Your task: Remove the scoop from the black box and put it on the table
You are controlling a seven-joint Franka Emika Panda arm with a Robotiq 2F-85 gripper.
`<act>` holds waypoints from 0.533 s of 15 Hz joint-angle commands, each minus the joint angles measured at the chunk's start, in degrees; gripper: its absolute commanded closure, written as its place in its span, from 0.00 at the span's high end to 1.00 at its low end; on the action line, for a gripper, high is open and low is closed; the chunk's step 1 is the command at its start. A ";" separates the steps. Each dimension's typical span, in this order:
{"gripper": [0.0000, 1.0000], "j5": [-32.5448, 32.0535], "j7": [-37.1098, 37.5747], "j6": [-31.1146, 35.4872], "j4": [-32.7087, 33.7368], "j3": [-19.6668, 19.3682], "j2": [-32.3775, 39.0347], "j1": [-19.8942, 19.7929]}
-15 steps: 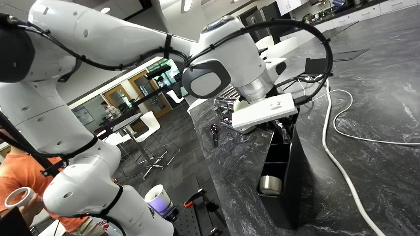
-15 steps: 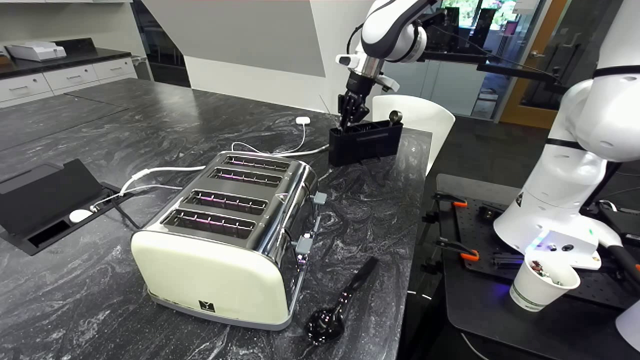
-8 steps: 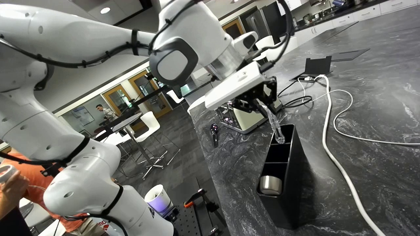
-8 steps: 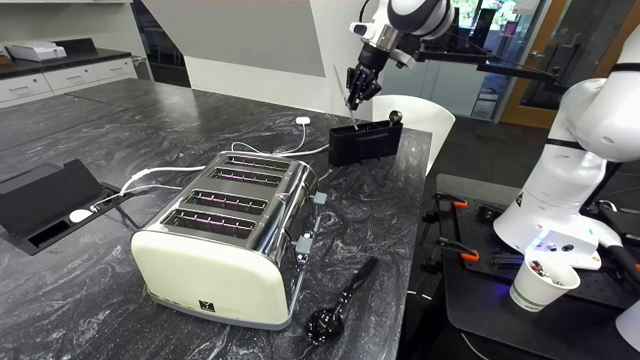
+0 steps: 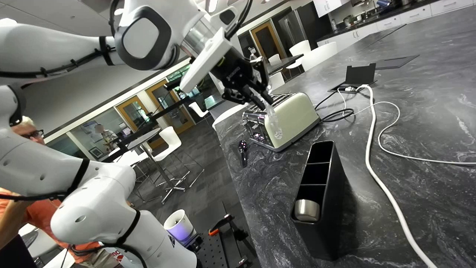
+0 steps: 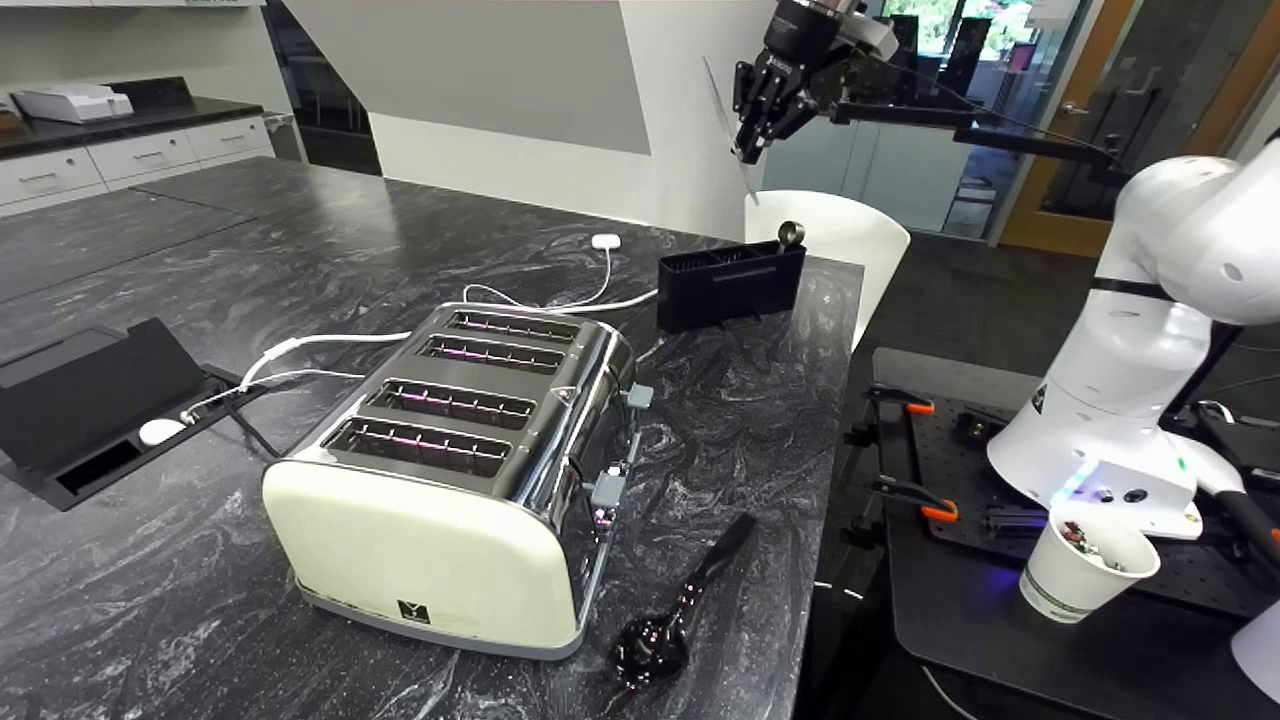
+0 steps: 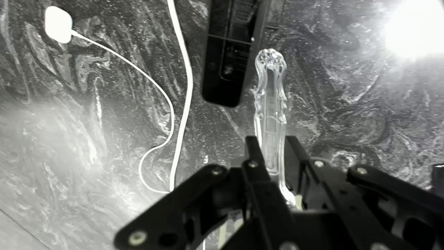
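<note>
My gripper is shut on the scoop, a slim, clear, pale grey utensil, and holds it in the air. In an exterior view the scoop is tilted, high above the black box and apart from it. In the wrist view the fingers lie either side of the scoop, its knobbed end pointing away from the gripper. The box stands below, left of that end. The dark veined table carries the box.
A round silvery piece sits in the box's end compartment. A cream toaster and a shiny black spoon lie on the table. White cables run beside the box. A white seat stands behind the table edge.
My gripper has pulled the scoop up out of the black box and carried it up and back, away from the box. The box has not moved.
</note>
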 commanded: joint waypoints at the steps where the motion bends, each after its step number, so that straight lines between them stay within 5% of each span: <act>1: 0.06 -1.67 7.85 -11.71 1.08 2.31 -2.83 3.40; 4: 0.06 -2.95 19.23 -18.70 2.18 6.51 0.41 5.71; 8: 0.06 -4.84 32.91 -19.64 3.75 9.91 9.74 8.59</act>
